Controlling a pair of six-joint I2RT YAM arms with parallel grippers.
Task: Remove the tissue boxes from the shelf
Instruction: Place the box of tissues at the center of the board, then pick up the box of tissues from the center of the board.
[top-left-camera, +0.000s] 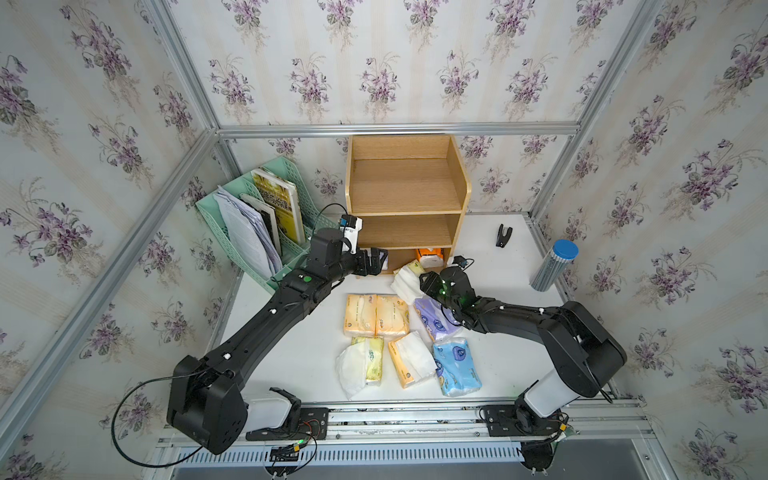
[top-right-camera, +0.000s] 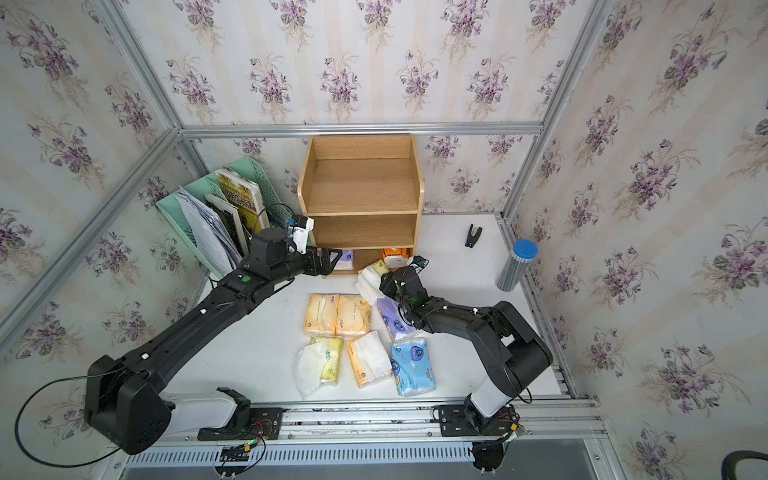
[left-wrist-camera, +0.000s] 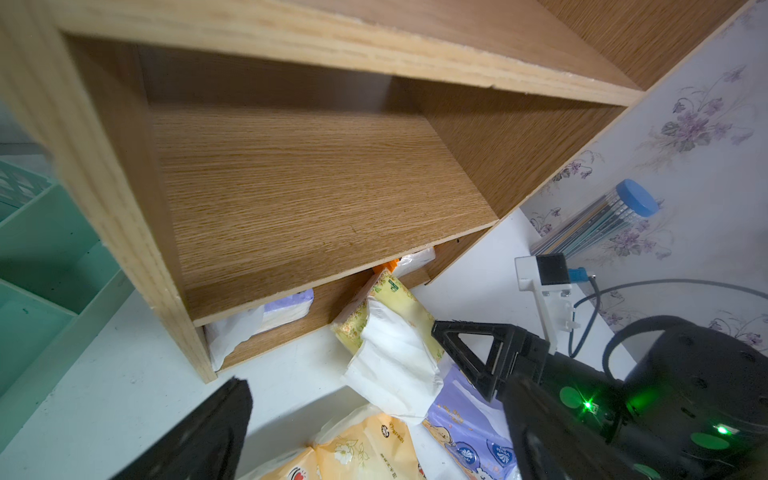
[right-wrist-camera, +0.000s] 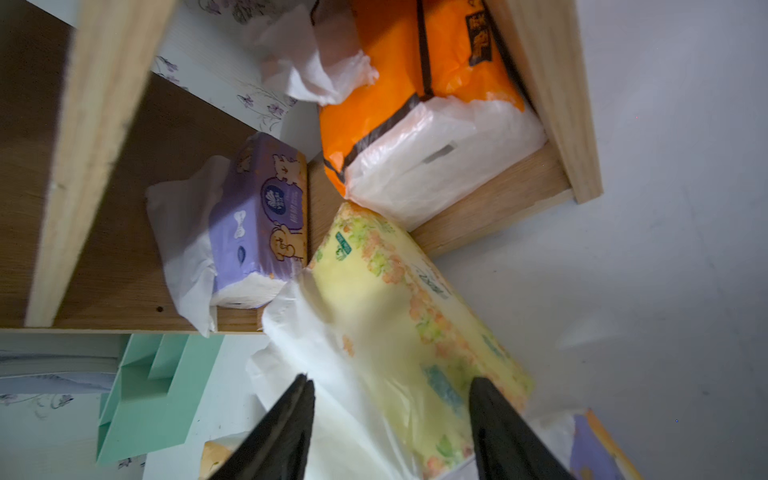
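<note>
Two on shelf (top-left-camera: 405, 187) bottom: purple pack (right-wrist-camera: 262, 216), orange pack (right-wrist-camera: 395, 75); right gripper (right-wrist-camera: 390, 378), jaws apart, straddles yellow pack (right-wrist-camera: 395, 291); left gripper (top-left-camera: 372, 262) jaws open.

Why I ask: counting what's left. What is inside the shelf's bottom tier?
Two tissue packs: a purple pack at one end, an orange pack at the other. Whatever lies behind the orange pack is covered.
</note>
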